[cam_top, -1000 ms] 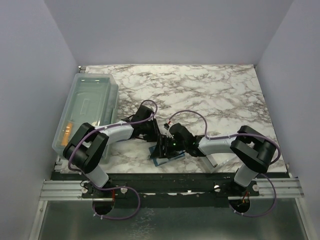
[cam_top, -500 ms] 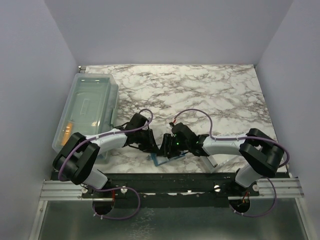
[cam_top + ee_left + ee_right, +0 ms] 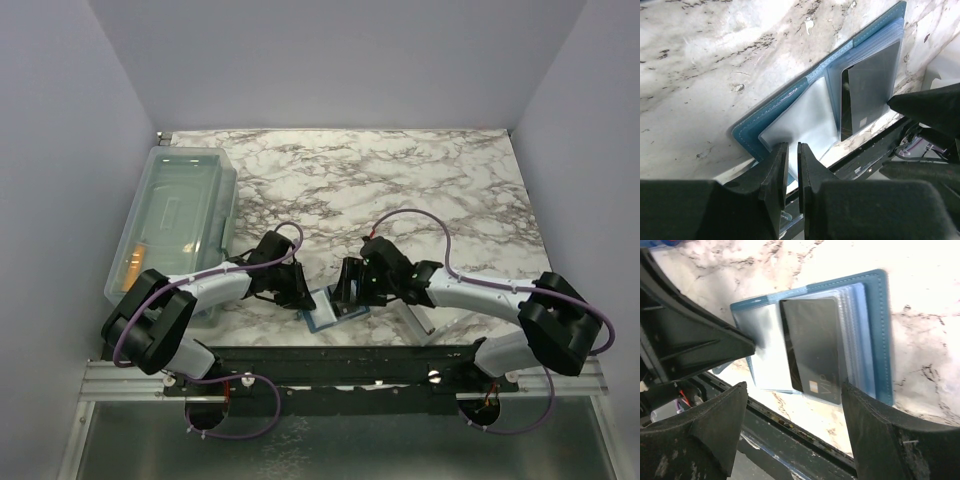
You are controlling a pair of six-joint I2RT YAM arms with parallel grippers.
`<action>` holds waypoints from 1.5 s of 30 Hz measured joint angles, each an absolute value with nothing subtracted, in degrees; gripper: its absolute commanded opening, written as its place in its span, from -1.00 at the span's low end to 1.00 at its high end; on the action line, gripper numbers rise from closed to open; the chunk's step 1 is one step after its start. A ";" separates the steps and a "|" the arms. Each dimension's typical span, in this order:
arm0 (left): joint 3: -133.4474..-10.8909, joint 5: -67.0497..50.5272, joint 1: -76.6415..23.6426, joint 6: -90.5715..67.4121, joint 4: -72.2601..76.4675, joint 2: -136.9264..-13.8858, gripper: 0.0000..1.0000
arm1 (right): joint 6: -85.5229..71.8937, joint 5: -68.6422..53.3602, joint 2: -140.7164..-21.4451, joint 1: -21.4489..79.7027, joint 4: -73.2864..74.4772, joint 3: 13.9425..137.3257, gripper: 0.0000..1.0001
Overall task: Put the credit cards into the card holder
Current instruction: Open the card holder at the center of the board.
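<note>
Pinched nearly shut, my left gripper [image 3: 791, 150] clamps the clear sleeve [image 3: 800, 120] of the open card holder [image 3: 879, 330], lower centre of the top view, at the marble table's [image 3: 400, 190] near edge. My right gripper [image 3: 794, 387] hangs wide open above it, holding nothing. A dark credit card [image 3: 812, 347] lies on the holder's right half. Both my arms reach low and inward.

Saw a teal-blue card holder [image 3: 882, 330] with a lighter blue stitched line near its edge. Found see-through, silvery-grey sleeves [image 3: 767, 355] inside it. Spotted a dark grey card [image 3: 815, 345] with a tiny gold square and pale letters. Looked down on a white table [image 3: 400, 180] with grey and black swirly marble lines. Noticed a see-through bin [image 3: 175, 200], faintly green, and a purple cable [image 3: 412, 211].
</note>
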State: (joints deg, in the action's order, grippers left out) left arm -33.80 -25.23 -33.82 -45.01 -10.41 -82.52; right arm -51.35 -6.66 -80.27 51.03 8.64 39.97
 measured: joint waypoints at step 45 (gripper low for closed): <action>-33.56 -25.17 -33.82 -45.36 -10.17 -82.61 -0.69 | -44.56 -19.70 -86.06 50.13 3.53 44.03 0.19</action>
